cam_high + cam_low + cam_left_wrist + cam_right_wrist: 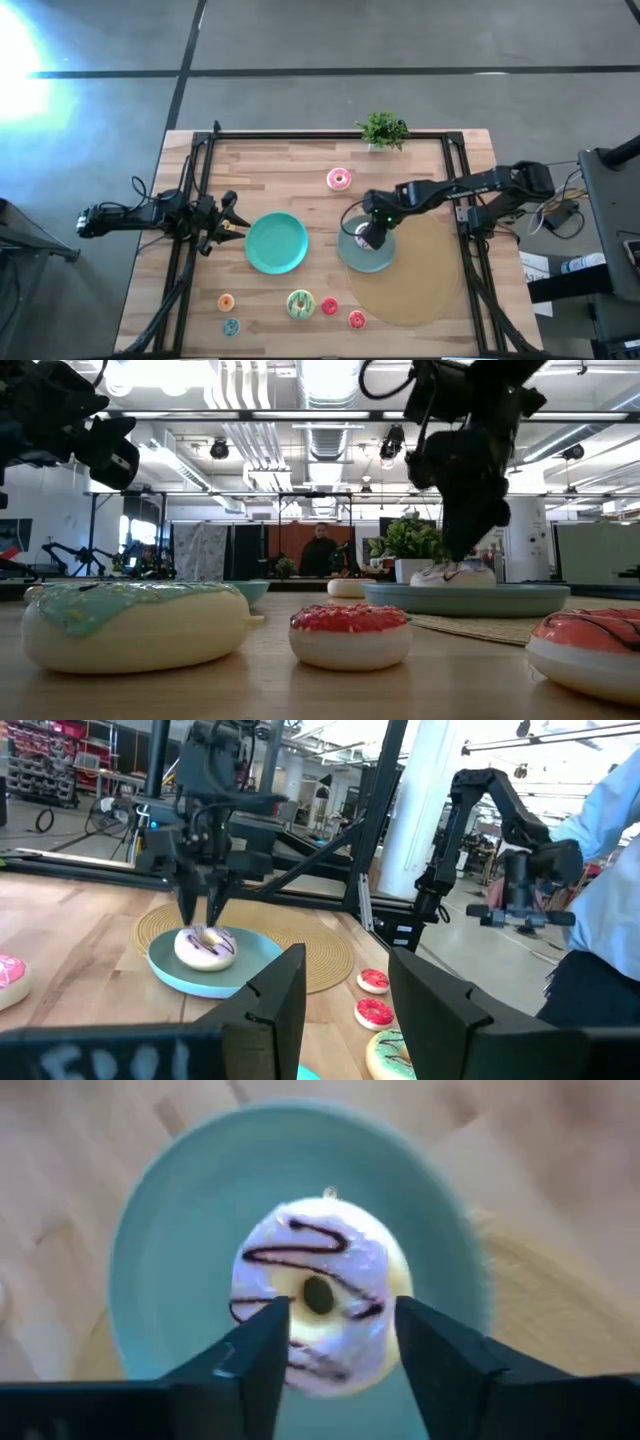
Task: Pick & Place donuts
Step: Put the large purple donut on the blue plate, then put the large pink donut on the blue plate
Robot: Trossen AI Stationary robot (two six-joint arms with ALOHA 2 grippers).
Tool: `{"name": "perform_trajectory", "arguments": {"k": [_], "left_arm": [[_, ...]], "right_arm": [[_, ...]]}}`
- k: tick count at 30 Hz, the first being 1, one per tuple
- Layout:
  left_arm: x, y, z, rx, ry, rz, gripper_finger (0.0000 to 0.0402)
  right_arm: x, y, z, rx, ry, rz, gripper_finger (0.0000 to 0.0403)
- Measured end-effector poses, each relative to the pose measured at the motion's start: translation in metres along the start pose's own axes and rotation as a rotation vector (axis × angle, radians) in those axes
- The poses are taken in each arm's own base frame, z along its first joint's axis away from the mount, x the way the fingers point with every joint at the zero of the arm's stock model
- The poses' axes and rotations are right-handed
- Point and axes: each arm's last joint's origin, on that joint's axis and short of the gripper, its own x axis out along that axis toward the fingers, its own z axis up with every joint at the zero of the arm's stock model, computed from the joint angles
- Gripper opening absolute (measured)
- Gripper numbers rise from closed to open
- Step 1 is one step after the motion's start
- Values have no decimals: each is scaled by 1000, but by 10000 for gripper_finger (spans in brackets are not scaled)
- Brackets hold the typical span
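Note:
A white-purple donut (318, 1295) lies flat on the right teal plate (352, 258). My right gripper (368, 236) hangs open right above it, pointing down, one finger on each side of its centre hole. My left gripper (228, 222) waits open at the table's left side, beside the empty left teal plate (277, 243). A pink donut (339, 179) lies on the wood toward the far edge. Near the near edge lie an orange donut (226, 302), a teal one (231, 326), a green-yellow one (300, 304) and two red ones (329, 307) (357, 320). My right gripper has just let go of the white-purple donut (205, 946) and is lifting away, its open fingers (190, 905) pointing down at the icing. I cannot tell whether the fingertips still touch it. The donut lies flat on the plate (235, 975).
A round woven mat (420, 280) lies under the right plate's right side. A small potted plant (382, 130) stands at the far edge. Black frame rails (190, 200) run along the table's left, right and far sides. A person stands in the room behind the table.

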Motion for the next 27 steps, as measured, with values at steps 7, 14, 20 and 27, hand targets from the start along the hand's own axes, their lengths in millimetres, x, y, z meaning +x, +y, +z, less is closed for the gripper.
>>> {"name": "perform_trajectory", "arguments": {"k": [7, 14, 20, 27], "left_arm": [[0, 0, 0, 0, 1, 0, 120], [0, 0, 0, 0, 1, 0, 120], [0, 0, 0, 0, 1, 0, 120], [0, 0, 0, 0, 1, 0, 120]], "right_arm": [[-27, -14, 47, 101, -242, -159, 209], [5, -68, 112, 274, -190, -184, 206], [32, -78, 146, 252, -123, -174, 216], [51, -86, 162, 242, -54, -214, 238]]}}
